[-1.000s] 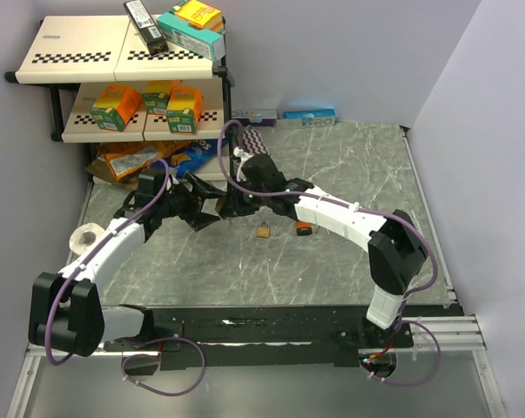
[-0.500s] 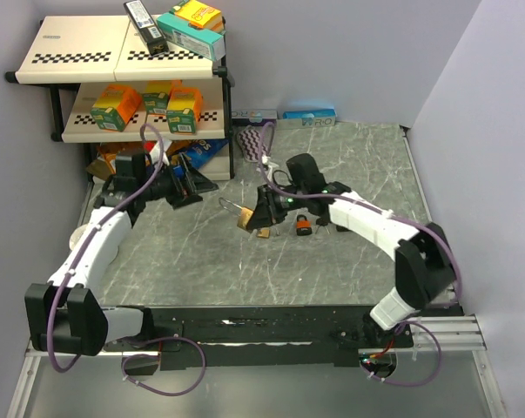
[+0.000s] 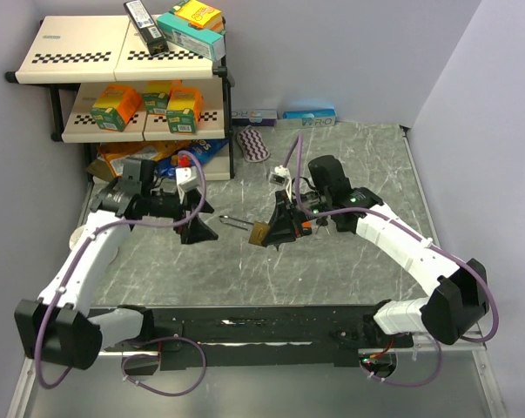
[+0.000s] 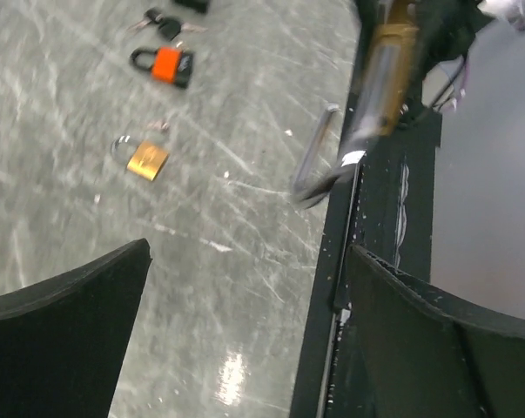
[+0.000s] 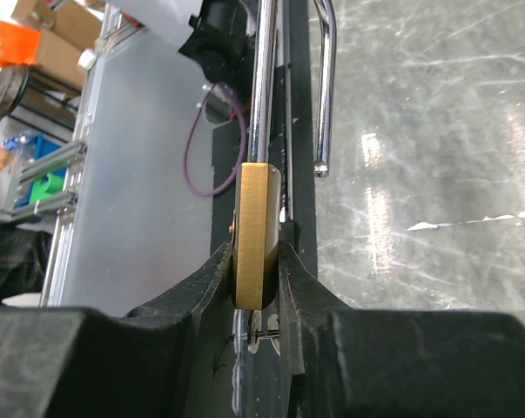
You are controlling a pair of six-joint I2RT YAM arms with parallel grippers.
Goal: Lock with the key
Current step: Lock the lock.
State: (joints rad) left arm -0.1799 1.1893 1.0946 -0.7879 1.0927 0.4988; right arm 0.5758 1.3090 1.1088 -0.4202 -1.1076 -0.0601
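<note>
- My right gripper [image 5: 256, 287] is closed partway, pinching the brass padlock [image 5: 255, 226] across its flat faces. The shackle [image 5: 325, 78] stands open and points away from the fingers.
- My left gripper [image 4: 249, 252] hangs near that padlock on its shackle side, jaws as wide as they go and holding nothing.
- Something thin shows under the padlock's body; I cannot tell whether it is a key.
- Loose keys [image 4: 162, 24] lie on the bench well apart from the held padlock, past an orange padlock [image 4: 164, 66] and a small brass one [image 4: 146, 160].
- Risk: pressing the shackle home could twist the padlock in so narrow a pinch. It hangs near the bench's front edge, so a slip might drop it off.
- Risk: I could fetch a key that belongs to another lock.
- The bench [image 3: 349, 157] is grey, veined, scratched and glossy, with plain pale walls around it. A shelf rack [image 3: 123, 61] of boxes stands far behind the padlock.
</note>
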